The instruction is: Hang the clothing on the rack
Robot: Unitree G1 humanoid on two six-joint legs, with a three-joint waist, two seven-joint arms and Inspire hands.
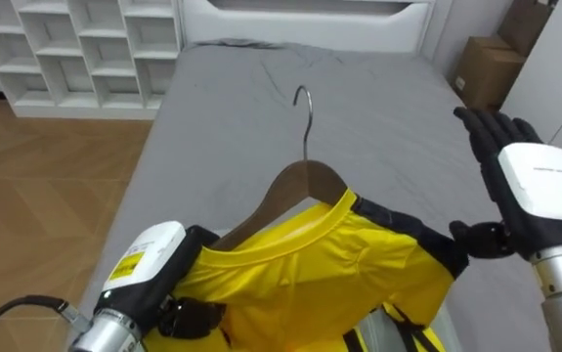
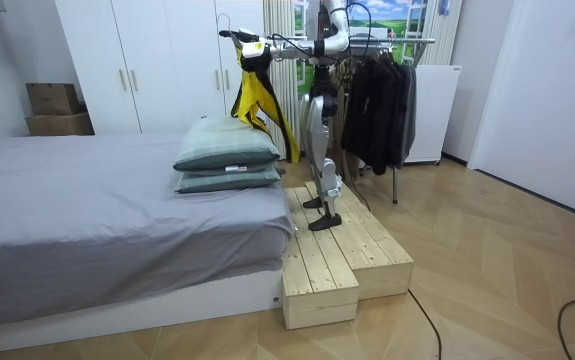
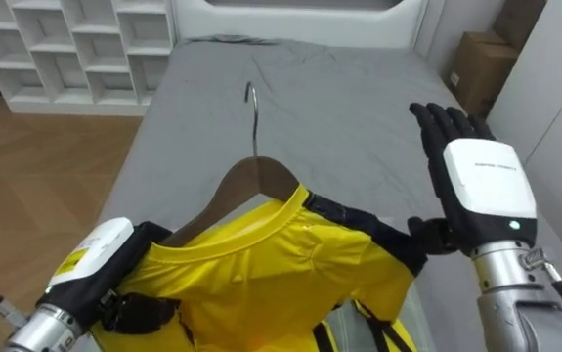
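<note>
A yellow shirt (image 1: 329,274) with black trim hangs on a wooden hanger (image 1: 295,186) whose metal hook (image 1: 306,108) points up over the bed. My left hand (image 1: 153,264) is at the lower left, its dark fingers curled into the shirt's shoulder at the hanger's end. On the right, my right hand (image 1: 540,186) is held open with straight fingers, its thumb close to the shirt's black sleeve (image 1: 417,235). In the room view I stand on a wooden platform (image 2: 342,260) at the bed's end, holding the shirt (image 2: 252,95) up high.
The grey bed (image 1: 378,117) stretches ahead, with white cube shelves (image 1: 75,49) at the far left and a cardboard box (image 1: 486,68) at the far right. Behind me stands a clothes rack (image 2: 387,90) with dark garments. Two pillows (image 2: 229,155) lie on the bed's corner.
</note>
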